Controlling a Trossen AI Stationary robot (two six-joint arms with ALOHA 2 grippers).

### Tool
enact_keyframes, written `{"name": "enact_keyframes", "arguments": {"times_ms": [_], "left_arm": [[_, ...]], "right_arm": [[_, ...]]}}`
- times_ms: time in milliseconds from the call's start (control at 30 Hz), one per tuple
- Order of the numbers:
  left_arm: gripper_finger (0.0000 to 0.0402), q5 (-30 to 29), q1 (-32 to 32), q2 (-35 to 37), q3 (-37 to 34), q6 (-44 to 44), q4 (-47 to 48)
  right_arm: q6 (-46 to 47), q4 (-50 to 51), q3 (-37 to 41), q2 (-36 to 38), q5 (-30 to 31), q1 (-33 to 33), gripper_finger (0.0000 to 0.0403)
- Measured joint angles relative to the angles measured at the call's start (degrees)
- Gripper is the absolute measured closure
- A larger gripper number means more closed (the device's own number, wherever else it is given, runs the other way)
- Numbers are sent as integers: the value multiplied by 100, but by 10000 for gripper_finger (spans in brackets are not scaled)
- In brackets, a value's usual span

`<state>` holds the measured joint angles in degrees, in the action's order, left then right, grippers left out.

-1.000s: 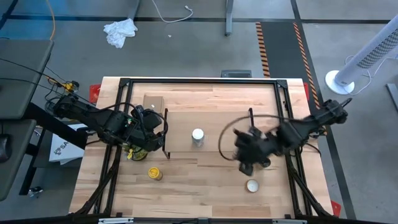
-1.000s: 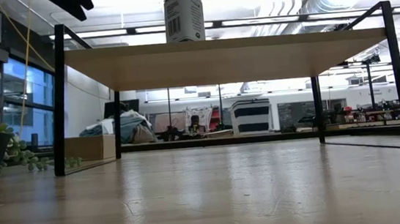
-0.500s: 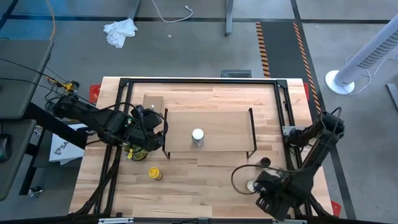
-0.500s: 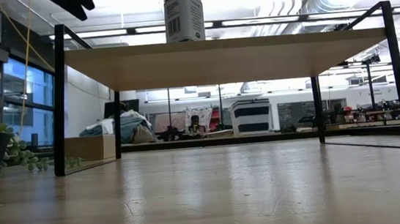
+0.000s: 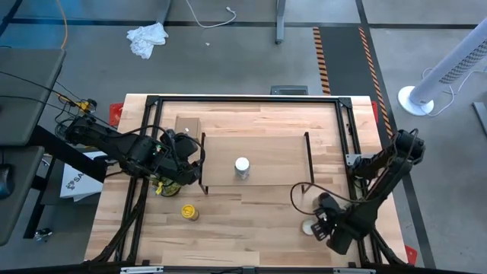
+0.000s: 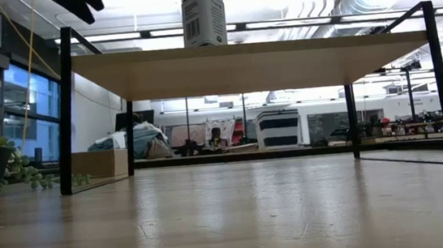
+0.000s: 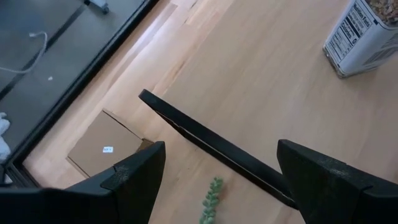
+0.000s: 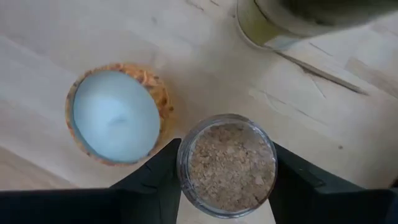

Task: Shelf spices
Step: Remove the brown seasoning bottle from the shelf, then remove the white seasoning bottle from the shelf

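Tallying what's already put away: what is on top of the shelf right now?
One white-capped jar stands upright on the shelf near the plank's middle; the rest of the plank shows bare. From above, the floor under the plank is hidden.

A robotics lab or workshop on an open office-like floor. The wooden table [image 5: 251,221] stands on grey concrete marked with hazard-striped tape [image 5: 323,53], with a white tower fan [image 5: 449,68] beside it. Beyond the table's far edge, ceiling strip lights [image 6: 293,21], exposed ducts and cluttered workbenches [image 6: 417,128] show.
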<state>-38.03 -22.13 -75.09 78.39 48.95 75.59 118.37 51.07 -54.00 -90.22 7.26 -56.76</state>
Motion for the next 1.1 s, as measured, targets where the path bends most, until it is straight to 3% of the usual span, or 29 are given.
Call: {"name": "enact_keyframes", "arguments": {"times_ms": [300,533,667,767,933,1033,1100], "left_arm": [[96,73,35,0,0,46,0],[96,67,161,-1,0,43,1],[96,72,229,-1,1,7,2],[96,115,238,-1,0,-191,2],[96,195,327,-2,128,-491,-52],[96,130,418,-2,330,-804,-249],[96,58,480,-2,487,-1062,-328]], "right_arm": [[-318,-24,55,3,-478,63,114],[-1315,59,-221,274,-628,64,102],[-1760,724,-641,629,-616,64,101],[-1929,1569,-1112,952,-245,143,101],[-2561,2738,-1986,1457,1075,912,100],[-3798,2625,-2456,1577,1813,1819,100],[-5123,2093,-2697,1531,1918,2528,100]]}}
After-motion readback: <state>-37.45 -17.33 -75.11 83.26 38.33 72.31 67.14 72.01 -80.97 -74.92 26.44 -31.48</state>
